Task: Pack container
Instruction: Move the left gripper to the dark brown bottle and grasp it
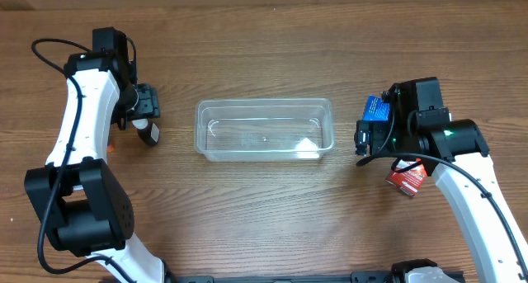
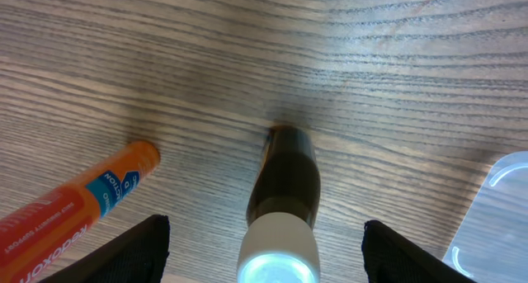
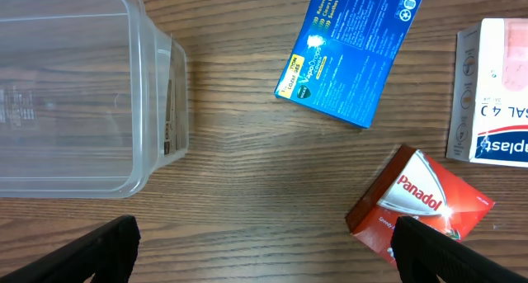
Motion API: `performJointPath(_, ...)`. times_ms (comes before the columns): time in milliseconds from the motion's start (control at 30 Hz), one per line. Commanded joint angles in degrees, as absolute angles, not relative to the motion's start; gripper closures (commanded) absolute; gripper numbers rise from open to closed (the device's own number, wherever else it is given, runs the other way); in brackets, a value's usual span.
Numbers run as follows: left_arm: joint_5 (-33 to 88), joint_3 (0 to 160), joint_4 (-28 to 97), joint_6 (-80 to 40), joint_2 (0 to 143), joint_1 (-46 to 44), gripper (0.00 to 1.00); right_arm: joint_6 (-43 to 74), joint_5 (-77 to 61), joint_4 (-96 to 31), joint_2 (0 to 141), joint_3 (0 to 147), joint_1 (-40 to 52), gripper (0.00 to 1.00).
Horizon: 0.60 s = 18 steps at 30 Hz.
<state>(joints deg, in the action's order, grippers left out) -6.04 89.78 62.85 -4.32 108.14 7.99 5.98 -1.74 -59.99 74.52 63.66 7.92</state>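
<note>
The clear plastic container [image 1: 264, 130] stands empty at the table's middle; its corner shows in the right wrist view [image 3: 82, 85] and its edge in the left wrist view [image 2: 495, 209]. My left gripper [image 1: 147, 118] is open, its fingers either side of a dark bottle with a white cap [image 2: 280, 209] standing left of the container, not touching it. An orange tube [image 2: 82, 209] lies beside the bottle. My right gripper [image 1: 363, 139] is open and empty above bare wood, right of the container, near a blue box [image 3: 346, 48], a red Panadol box [image 3: 421, 205] and a white box [image 3: 491, 93].
The blue box [image 1: 376, 108] and the red box [image 1: 406, 180] are partly hidden under my right arm in the overhead view. The dark bottle [image 1: 149, 134] shows just below my left gripper. Bare wood lies in front of and behind the container.
</note>
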Motion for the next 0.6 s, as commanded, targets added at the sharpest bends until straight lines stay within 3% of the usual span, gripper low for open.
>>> performJointPath(0, -4.86, 88.40, 62.19, -4.27, 108.71, 8.08, 0.22, 6.02, -2.24, -59.70, 74.41, 65.21, 8.08, 0.00)
performJointPath(267, -4.84, 85.89, 60.10, -4.27, 108.75, 8.08, 0.25, 6.04, -2.24, -59.72, 74.41, 65.21, 8.08, 0.00)
performJointPath(433, -4.73, 85.89, 60.18, -4.27, 108.75, 8.08, 0.46, 6.02, -2.22, -59.72, 74.41, 65.21, 8.08, 0.00)
performJointPath(567, -3.62, 85.89, 61.30, -4.27, 108.75, 8.08, 0.55, 6.02, -2.22, -59.72, 74.41, 65.21, 8.08, 0.00)
